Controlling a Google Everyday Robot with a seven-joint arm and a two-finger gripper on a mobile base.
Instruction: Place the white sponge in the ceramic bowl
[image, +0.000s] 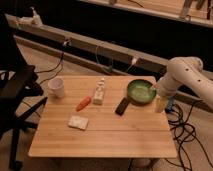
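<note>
The white sponge (78, 122) lies flat on the wooden table (105, 140), front left of the middle. The ceramic bowl (140, 92), green inside with a darker rim, sits at the table's back right. My gripper (159, 102) hangs from the white arm (182, 75) at the table's right edge, just right of the bowl and far from the sponge. It holds nothing that I can see.
A white mug (56, 88) stands at the back left. A white bottle-like object (99, 93) stands upright near the middle, with an orange object (83, 103) beside it. A black flat object (121, 106) lies left of the bowl. A black chair (15, 95) is on the left, and cables (182, 130) lie on the floor on the right.
</note>
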